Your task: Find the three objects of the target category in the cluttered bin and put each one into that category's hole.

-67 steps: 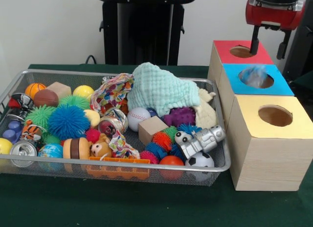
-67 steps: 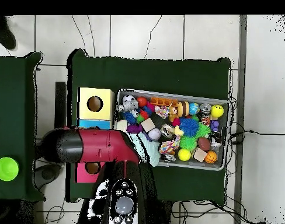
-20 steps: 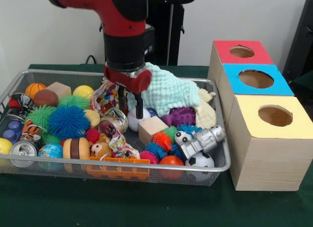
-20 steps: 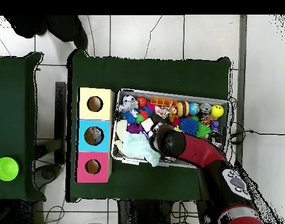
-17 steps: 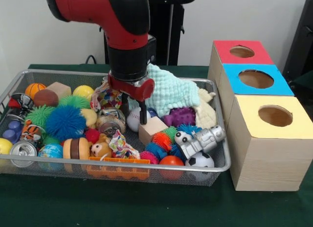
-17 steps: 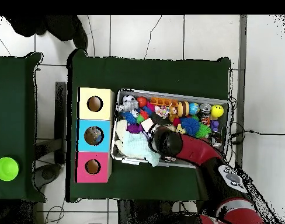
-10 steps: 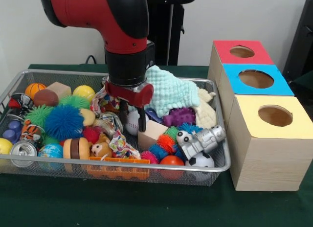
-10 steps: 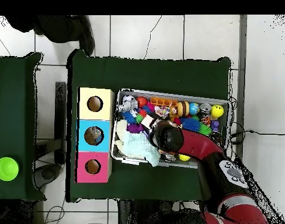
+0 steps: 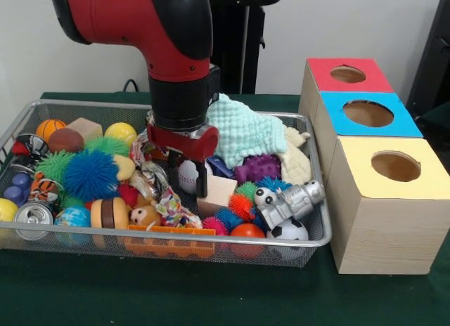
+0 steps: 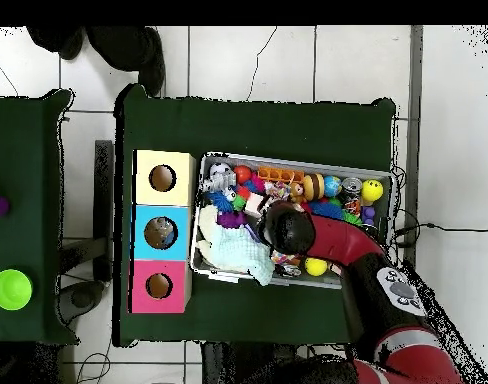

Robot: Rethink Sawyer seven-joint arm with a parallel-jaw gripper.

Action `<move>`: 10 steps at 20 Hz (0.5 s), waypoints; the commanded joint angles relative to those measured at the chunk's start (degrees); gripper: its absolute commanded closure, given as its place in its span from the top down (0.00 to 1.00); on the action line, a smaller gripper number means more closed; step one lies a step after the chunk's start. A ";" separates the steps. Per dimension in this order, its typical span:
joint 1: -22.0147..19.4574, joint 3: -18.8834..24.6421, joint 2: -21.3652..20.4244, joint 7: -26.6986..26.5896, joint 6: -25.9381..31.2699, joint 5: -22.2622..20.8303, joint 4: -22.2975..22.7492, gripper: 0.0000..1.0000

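Front view: the gripper (image 9: pixel 188 180) is down in the wire-mesh bin (image 9: pixel 309 220), its two dark fingers (image 9: pixel 202 178) spread on either side of a white baseball (image 9: pixel 187 175) but not visibly clamped on it; judged open, grasp not yet made. The target category is not stated, so which items count cannot be told. The baseball sits mid-bin, just left of a plain wooden block (image 9: pixel 216 192) and in front of a pale green knitted cloth (image 9: pixel 242 129). Nothing shows inside the round holes of the red box (image 9: pixel 348 74) or yellow box (image 9: pixel 396 166), and from overhead something pale and shiny shows inside the blue box's, but sorting progress cannot be confirmed; most of it seems left. Textures: a spiky blue rubber ball (image 9: pixel 88 173), a shiny metal can (image 9: pixel 33 218), a silver plastic robot toy (image 9: pixel 290 201), a smooth soccer ball (image 9: pixel 287 230), crinkled patterned fabric (image 9: pixel 167 203).

Overhead view: the red arm (image 10: pixel 333 240) covers the bin's middle; the gripper tips are hidden beneath it. The three boxes stand in a row left of the bin. A person's dark shoes (image 10: pixel 138 50) show at the top edge.
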 commanded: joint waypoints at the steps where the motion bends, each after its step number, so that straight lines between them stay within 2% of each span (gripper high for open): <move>1: -3.11 6.55 9.97 -4.56 -4.07 -5.54 -3.84 1.00; 6: -4.90 7.12 8.90 -5.53 -3.41 -7.15 -4.07 1.00; 10: -8.78 8.91 9.62 -8.52 -2.39 -9.56 -5.07 1.00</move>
